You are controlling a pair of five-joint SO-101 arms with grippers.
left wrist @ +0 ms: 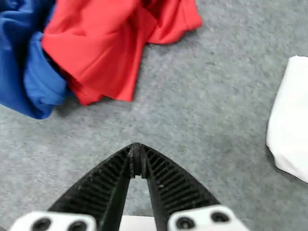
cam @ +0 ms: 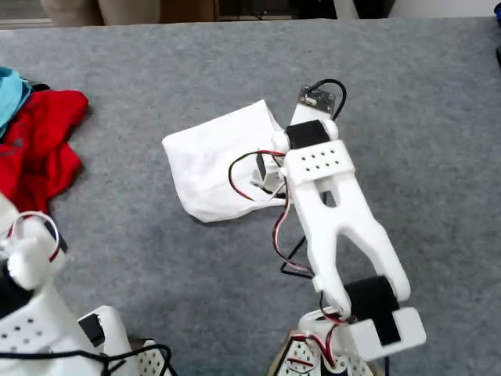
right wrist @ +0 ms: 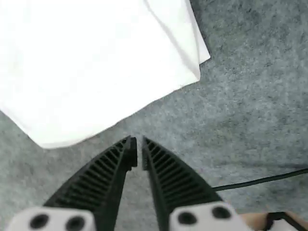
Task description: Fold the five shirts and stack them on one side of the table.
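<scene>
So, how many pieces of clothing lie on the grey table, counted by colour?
White folded shirt: 1
Red crumpled shirt: 1
Blue crumpled shirt: 1
Total: 3 clearly seen. The teal cloth at the table's edge in the high view may be the blue one or a fourth.

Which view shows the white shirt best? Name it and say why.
The high view: the white shirt lies nearly whole and folded mid-table, the right arm covering one edge. The right wrist view shows a close, cropped part with one corner; the left wrist view catches an edge.
</scene>
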